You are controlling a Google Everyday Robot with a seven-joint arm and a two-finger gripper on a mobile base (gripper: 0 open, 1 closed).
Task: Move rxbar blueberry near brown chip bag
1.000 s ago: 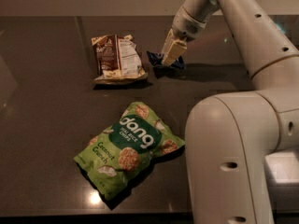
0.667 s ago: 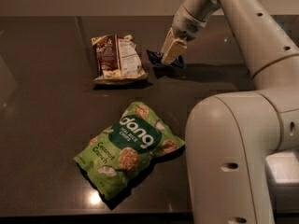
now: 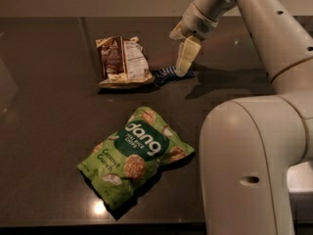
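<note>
Your blue bar [image 3: 168, 75] lies flat on the dark table [image 3: 49, 131], just right of the brown chip bag [image 3: 122, 60], nearly touching it; placement looks about done, by my read; gripper [image 3: 182, 70] is open above the bar; it has released; what's left is probably to lift clear; green bag [image 3: 134, 155] lies well apart, nearer the camera.

Pincer [image 3: 182, 68] sits slightly higher above table [image 3: 49, 131] than a second ago, the rxbar blueberry released on the table.
</note>
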